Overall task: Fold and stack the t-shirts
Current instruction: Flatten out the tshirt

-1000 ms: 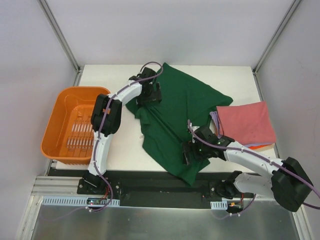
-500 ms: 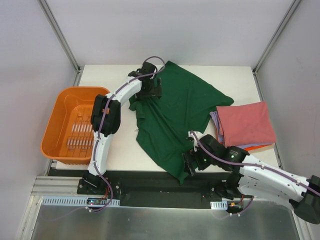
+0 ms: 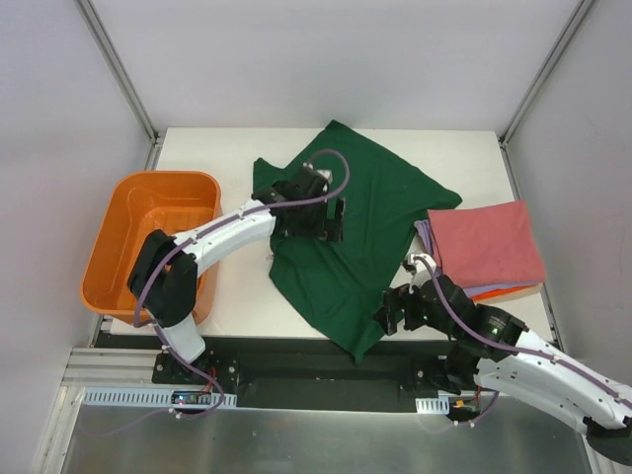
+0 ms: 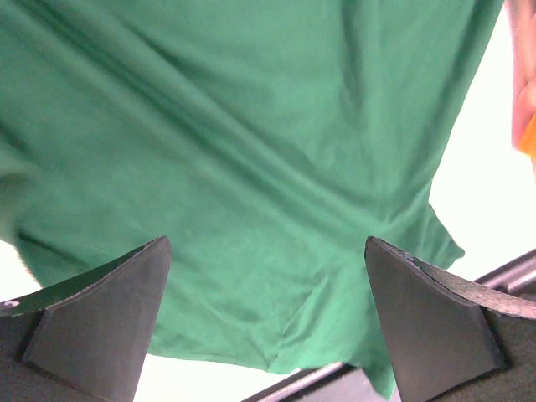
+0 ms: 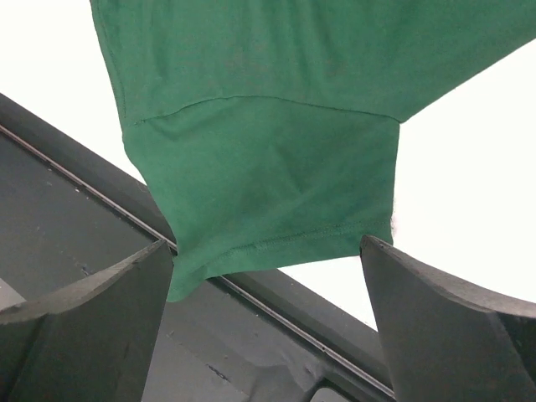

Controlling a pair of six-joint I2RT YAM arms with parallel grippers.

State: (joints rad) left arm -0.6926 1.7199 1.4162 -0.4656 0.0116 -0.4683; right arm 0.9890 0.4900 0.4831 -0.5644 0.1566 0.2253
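I've got the dark green t-shirt spread open and rumpled across the middle of the table. It lies on a slant: one corner reaches toward the far edge, one side points right toward the folded pile, and its near sleeve droops over the near edge of the table onto the black rail. In my right wrist view that sleeve's stitched hem runs across between the two dark fingers, with the rail dark beneath its lower left corner. Right of the green shirt sits the stack of folded t-shirts: the pink-red one on top, a lavender edge showing at its left side and a sliver of orange at its near side. The green cloth comes right up to the stack's far left corner, though I can't tell whether it touches. My left pincer hangs over the left-centre of the green shirt with its jaws spread wide and nothing between them. In the left wrist view its fingers frame only wrinkled green cloth below. My right pincer sits low at the near edge, just right of the hanging sleeve, jaws likewise wide apart and holding nothing. The orange plastic basket rests at the left edge of the table, well apart from the shirts, with the left arm passing by its right wall.
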